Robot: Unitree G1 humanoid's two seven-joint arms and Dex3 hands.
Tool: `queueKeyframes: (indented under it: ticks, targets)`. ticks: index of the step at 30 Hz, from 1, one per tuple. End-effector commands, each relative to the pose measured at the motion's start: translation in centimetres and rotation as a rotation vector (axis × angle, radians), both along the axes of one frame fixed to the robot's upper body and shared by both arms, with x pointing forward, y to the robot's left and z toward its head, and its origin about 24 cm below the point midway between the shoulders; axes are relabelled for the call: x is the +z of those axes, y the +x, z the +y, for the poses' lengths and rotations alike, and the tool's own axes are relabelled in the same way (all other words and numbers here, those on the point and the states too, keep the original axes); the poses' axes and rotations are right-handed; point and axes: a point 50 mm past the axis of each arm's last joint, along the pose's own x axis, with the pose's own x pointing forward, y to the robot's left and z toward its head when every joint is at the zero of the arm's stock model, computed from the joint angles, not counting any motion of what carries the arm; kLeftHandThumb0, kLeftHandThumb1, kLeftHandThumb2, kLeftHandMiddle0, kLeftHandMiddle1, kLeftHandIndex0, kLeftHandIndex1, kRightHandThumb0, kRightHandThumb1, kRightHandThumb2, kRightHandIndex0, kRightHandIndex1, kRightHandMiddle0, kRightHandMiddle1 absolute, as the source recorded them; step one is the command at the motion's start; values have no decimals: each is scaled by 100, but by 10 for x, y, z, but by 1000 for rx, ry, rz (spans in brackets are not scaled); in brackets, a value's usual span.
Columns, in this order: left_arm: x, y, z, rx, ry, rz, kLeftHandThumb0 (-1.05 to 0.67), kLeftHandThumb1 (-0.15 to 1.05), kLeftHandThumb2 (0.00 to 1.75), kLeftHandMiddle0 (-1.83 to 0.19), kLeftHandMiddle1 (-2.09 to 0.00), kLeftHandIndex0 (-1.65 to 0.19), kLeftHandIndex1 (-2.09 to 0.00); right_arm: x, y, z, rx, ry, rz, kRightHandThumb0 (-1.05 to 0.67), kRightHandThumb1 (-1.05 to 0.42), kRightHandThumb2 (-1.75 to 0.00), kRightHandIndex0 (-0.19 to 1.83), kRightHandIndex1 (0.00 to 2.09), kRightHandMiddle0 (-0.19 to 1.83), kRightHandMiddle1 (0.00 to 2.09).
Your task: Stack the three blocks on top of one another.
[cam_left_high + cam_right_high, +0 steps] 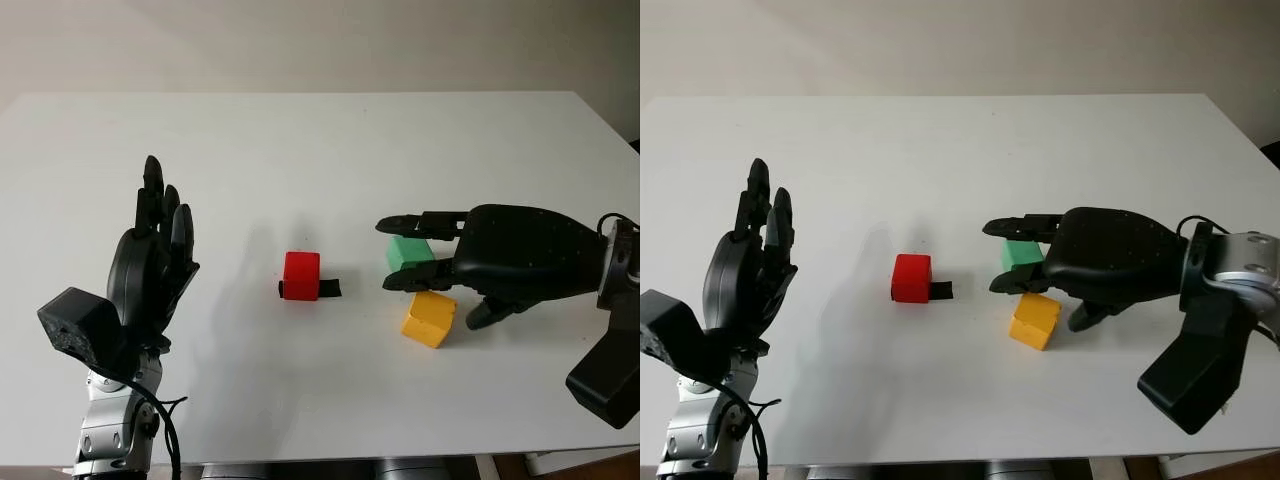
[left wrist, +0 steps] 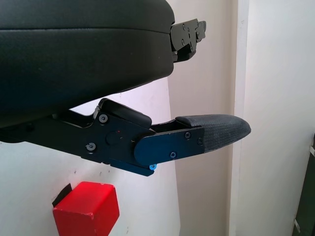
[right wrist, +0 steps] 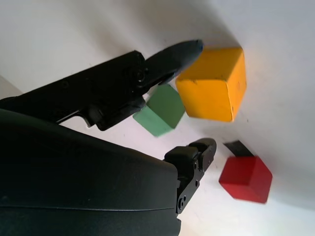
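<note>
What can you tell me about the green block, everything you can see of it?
The green block is a small, matte, plain-faced cube sitting below the fingers of the right hand. It is just beyond the yellow block on the white table. The fingers don't grip it.

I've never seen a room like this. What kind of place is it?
Probably a robot test room: a plain white table against a bare wall, small red, green and yellow cube blocks, and two black robot hands.

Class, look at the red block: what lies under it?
A black strip pokes out from beneath the red block on the white table. How far it runs underneath is covered by the block.
</note>
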Motion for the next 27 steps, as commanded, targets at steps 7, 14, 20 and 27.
queueKeyframes:
  ticks: [7, 14, 20, 27]
  targets:
    - [3, -1, -1, -11, 13, -19, -69, 105, 60, 19, 0, 19, 0, 0, -1, 1, -3, 32, 18, -70, -80, -5, 0, 5, 39, 4]
    - [4, -2, -1, -3, 22, -12, -70, 105, 60, 19, -1, 19, 0, -9, 1, 4, 22, 116, 11, -53, -85, -7, 7, 7, 55, 11]
    - [3, -3, 0, -2, 28, -8, -70, 105, 60, 19, -2, 19, 0, -17, 2, 5, 62, 191, -2, -49, -90, -7, 13, 8, 66, 15]
    - [3, -3, 0, -1, 38, -12, -71, 105, 60, 19, -2, 19, 0, -24, 3, 4, 68, 205, -2, -47, -91, -6, 16, 7, 74, 17]
